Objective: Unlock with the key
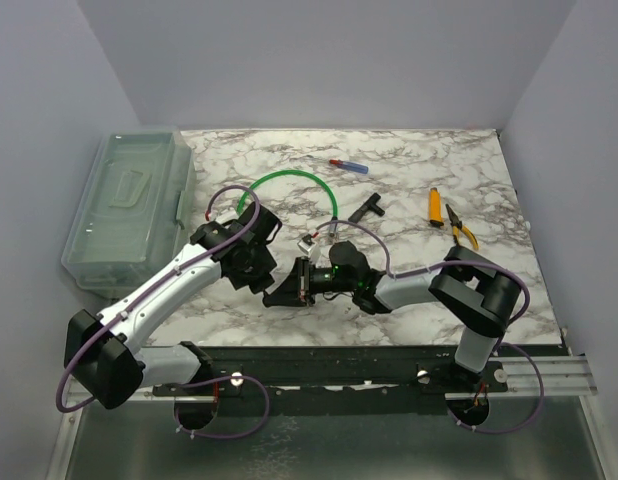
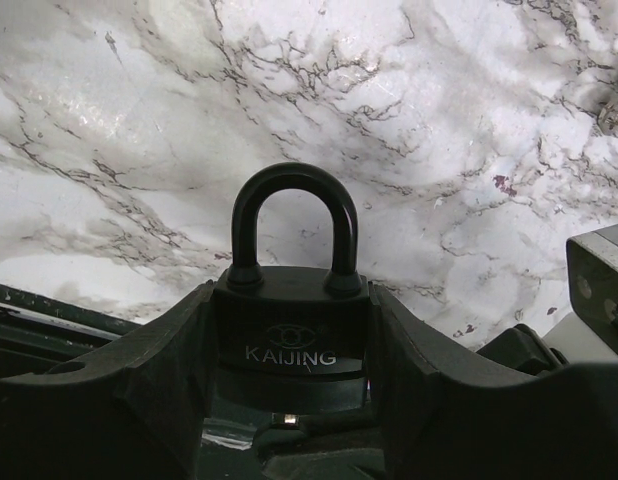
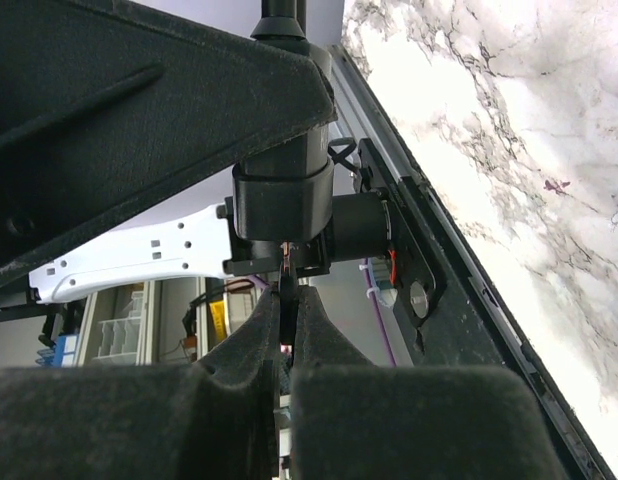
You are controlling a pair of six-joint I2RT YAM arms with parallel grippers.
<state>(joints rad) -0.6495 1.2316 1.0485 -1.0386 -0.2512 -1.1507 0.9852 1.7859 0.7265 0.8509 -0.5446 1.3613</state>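
While the left gripper (image 2: 291, 292) clamps the black padlock (image 2: 289, 325) by its two side faces and holds it above the marble tabletop (image 2: 439, 120), the right gripper (image 3: 286, 305) meets it from the underside, at mid-table between the two arms. Its fingers (image 3: 239, 350) are pinched tight on the flat key (image 3: 287, 268), whose tip appears to enter the bottom of the lock body; how deep it sits cannot be told. The shackle (image 2: 294, 205) sits down in the body on both legs, so the lock is judged not yet opened. The step in hand is thus insertion or the start of turning. The next move calls for a roll of the right wrist about the key's own axis, with the left grip firm enough to stop the body from twisting along, and no sideways load that could bend the key. On the front face, pale lettering reads "KAIJING" beneath a small eye-shaped emblem; no other writing is legible.
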